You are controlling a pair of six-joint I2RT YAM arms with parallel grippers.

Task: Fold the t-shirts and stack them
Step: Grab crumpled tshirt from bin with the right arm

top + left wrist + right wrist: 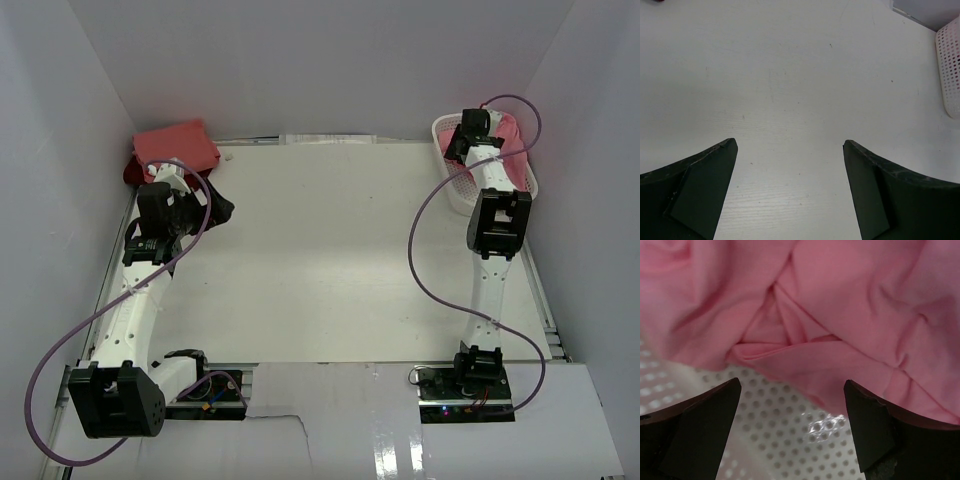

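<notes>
- The left gripper [790,190] hangs over bare white table [790,75], its two dark fingers [700,195] spread wide with nothing between them.
- In the overhead view the left gripper [217,208] sits near the far left corner of the table [320,260], just beside the stacked shirts but not touching them as far as can be seen.
- The salmon pink t-shirt [177,143] lies folded in that far left corner, on top of the dark red t-shirt [132,173] (only a dark edge of it shows below and left of the salmon one).
- The right gripper [792,430] is down inside the white mesh basket [449,194] at the far right corner, its jaws also standing wide.
- The rose pink t-shirt [840,300] lies crumpled in the basket, just ahead of the right fingers [695,430], which hold nothing; the basket's perforated floor [790,440] shows in the gap between them.
- From above, the rose pink t-shirt [509,131] bulges over the far rim of the basket, with the right gripper [463,135] reaching in beside it.
- A corner of the same basket [951,70] shows at the right edge of the left wrist view, well apart from the left fingers.
</notes>
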